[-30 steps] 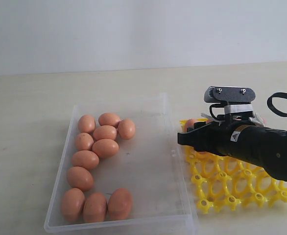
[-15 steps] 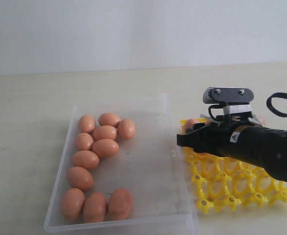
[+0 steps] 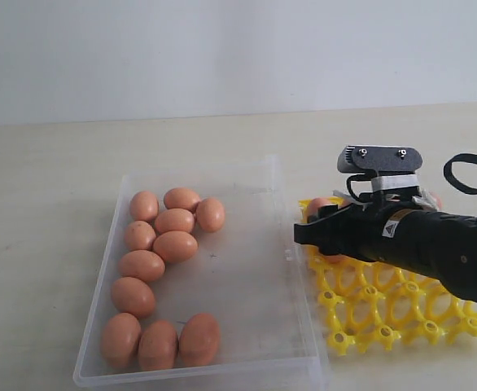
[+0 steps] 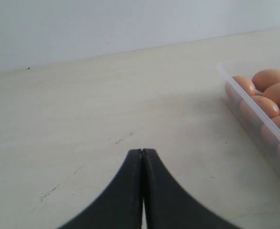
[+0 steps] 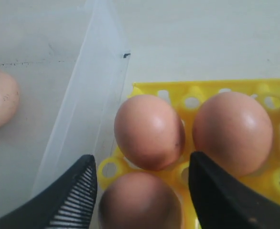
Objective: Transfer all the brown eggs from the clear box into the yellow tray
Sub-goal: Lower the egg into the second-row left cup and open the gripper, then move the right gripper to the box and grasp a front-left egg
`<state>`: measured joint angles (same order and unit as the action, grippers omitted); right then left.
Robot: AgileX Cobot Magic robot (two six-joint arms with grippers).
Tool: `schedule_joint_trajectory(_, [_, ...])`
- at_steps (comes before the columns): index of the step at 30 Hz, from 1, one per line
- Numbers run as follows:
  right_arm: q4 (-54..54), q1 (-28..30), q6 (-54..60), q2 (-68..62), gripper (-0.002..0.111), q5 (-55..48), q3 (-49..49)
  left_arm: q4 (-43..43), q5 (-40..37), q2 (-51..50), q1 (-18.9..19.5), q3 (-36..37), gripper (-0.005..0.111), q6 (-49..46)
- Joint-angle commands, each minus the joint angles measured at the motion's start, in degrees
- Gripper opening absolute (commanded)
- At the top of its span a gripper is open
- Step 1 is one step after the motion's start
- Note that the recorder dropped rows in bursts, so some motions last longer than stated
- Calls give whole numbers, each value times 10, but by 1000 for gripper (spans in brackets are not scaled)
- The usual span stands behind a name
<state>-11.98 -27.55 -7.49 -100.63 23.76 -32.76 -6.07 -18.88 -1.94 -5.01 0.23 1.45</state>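
Eleven brown eggs (image 3: 174, 246) lay left of centre in the clear box (image 3: 247, 269), and the right gripper (image 5: 142, 158), jaws wide astride one seated in the yellow tray (image 5: 171, 87), might clip it if it rose crookedly, while the left gripper (image 4: 142, 151) sat pinched together.

A pale beige tabletop (image 3: 51, 179) with faint scuff marks meets a plain white wall (image 3: 222, 49).

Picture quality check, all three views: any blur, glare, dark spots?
Exterior view: even, soft light, sharp; the clear box nearly vanishes against the table, with faint shadows under its eggs. Left wrist view: the shut left pincer is featureless black. Right wrist view: the nearest egg, inside the open right pincer, is dim and blurred; the yellow tray beyond is sharper.
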Motion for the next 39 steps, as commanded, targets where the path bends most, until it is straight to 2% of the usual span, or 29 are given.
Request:
schedule_joint_trajectory(1, [-16, 2, 0, 45, 56, -6, -5, 1, 8, 0, -2, -2, 0, 2])
schedule_joint_trajectory(5, [-20, -6, 34, 102, 51, -113, -54, 1, 8, 0, -2, -2, 0, 2])
schedule_joint_trajectory(6, [-25, -23, 86, 123, 39, -200, -101, 1, 8, 0, -2, -2, 0, 2])
schedule_joint_trajectory(7, [-26, -33, 119, 128, 32, -249, -123, 1, 8, 0, -2, -2, 0, 2])
schedule_joint_trajectory(8, [-29, -61, 179, 127, 13, -348, -178, 1, 8, 0, -2, -2, 0, 2])
schedule_joint_trajectory(9, [-32, -75, 199, 124, 4, -386, -200, 1, 8, 0, -2, -2, 0, 2])
schedule_joint_trajectory(10, [-41, -102, 225, 107, 0, -466, -254, 1, 8, 0, -2, -2, 0, 2])
schedule_joint_trajectory(11, [-42, -113, 231, 98, 0, -489, -273, 1, 8, 0, -2, -2, 0, 2])
schedule_joint_trajectory(16, [-41, -186, 279, -50, 2, -705, -461, 1, 8, 0, -2, -2, 0, 2])
schedule_joint_trajectory(18, [-40, -205, 279, -113, 14, -776, -523, 1, 8, 0, -2, -2, 0, 2])
schedule_joint_trajectory(20, [-41, -221, 278, -168, 29, -817, -577, 1, 8, 0, -2, -2, 0, 2])
schedule_joint_trajectory(21, [-41, -225, 278, -194, 38, -824, -601, 1, 8, 0, -2, -2, 0, 2])
schedule_joint_trajectory(23, [-28, -233, 278, -225, 46, -823, -637, 1, 8, 0, -2, -2, 0, 2])
schedule_joint_trajectory(31, [1, -238, 286, -254, 50, -806, -694, 1, 8, 0, -2, -2, 0, 2])
schedule_joint_trajectory(35, [4, -238, 289, -258, 54, -802, -705, 1, 8, 0, -2, -2, 0, 2])
schedule_joint_trajectory(39, [4, -238, 293, -268, 54, -797, -710, 1, 8, 0, -2, -2, 0, 2])
